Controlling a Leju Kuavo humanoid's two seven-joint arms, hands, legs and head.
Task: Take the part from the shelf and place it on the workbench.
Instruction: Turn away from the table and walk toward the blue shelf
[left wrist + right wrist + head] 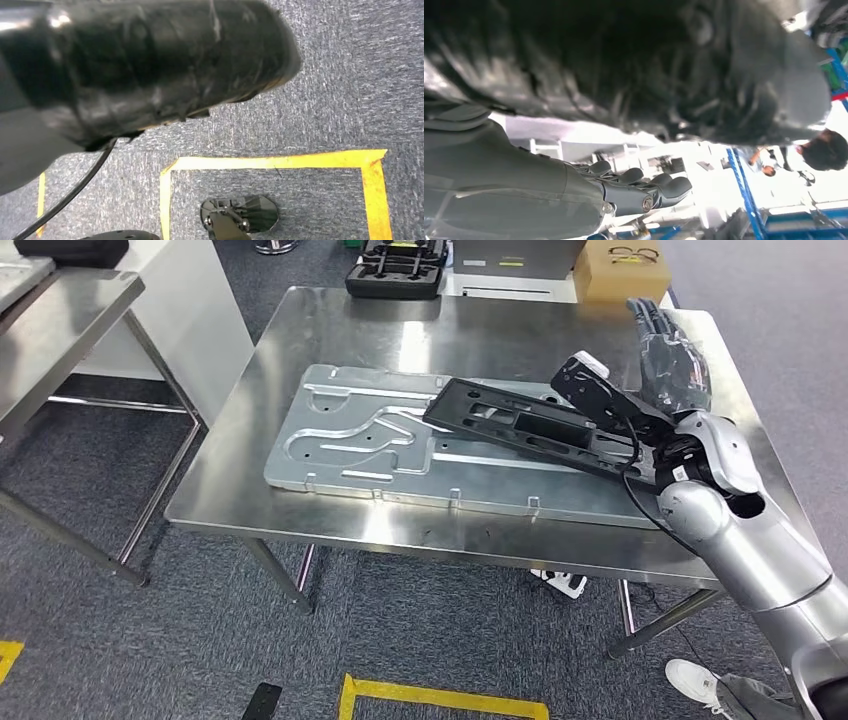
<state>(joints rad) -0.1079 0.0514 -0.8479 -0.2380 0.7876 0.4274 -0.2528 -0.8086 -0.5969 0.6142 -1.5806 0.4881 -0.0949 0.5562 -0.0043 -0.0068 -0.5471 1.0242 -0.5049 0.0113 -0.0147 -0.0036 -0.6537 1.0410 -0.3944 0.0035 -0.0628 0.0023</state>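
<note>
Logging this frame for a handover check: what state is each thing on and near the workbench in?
black part: lying tilted across the metal panel, one end by the right hand
metal panel: flat on the workbench
right hand: open, fingers extended, holding nothing
workbench: carrying both pieces
black case: closed, at the far edge

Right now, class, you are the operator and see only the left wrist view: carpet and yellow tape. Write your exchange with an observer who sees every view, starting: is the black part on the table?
Observer: Yes, the black part lies on the table, across a grey metal plate.
Operator: Is the right hand holding it?
Observer: No; the right hand is raised near its end, fingers straight, holding nothing.
Operator: Anything behind?
Observer: A cardboard box stands beyond the table's far edge.
</note>
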